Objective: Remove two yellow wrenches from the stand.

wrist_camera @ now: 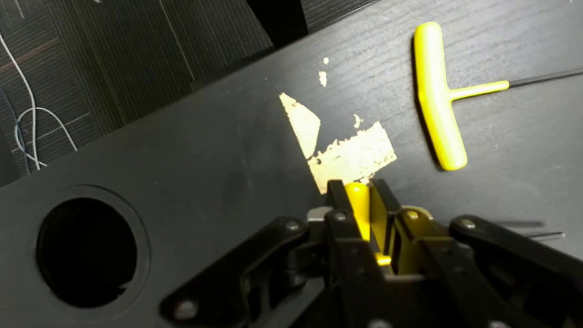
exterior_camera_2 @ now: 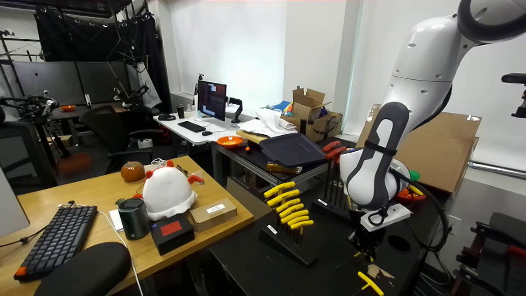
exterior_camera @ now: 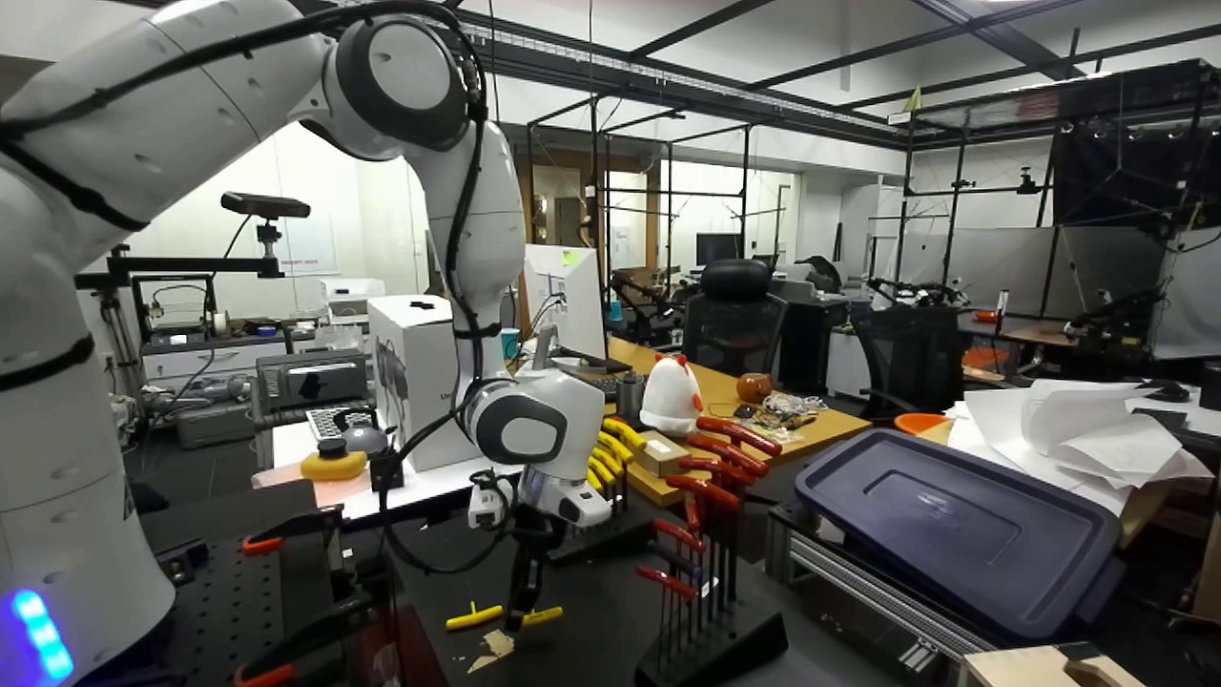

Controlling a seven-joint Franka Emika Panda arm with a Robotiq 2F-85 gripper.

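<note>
Dark tabletop, its surface chipped to a pale patch. Nearest, the hand pinches one yellow wrench by its handle, low at the tabletop; whether the tool touches down cannot be told. Beyond, apart from the hand, a second yellow wrench lies flat. Farther off, the stand carries a row of matching wrenches. Judged handling: light, rigid, hard to break; smooth coating may slip, and the slim shaft would swing if held off-centre. Advised hold: mid-handle, near the T-junction, squarely across the bar.
</note>
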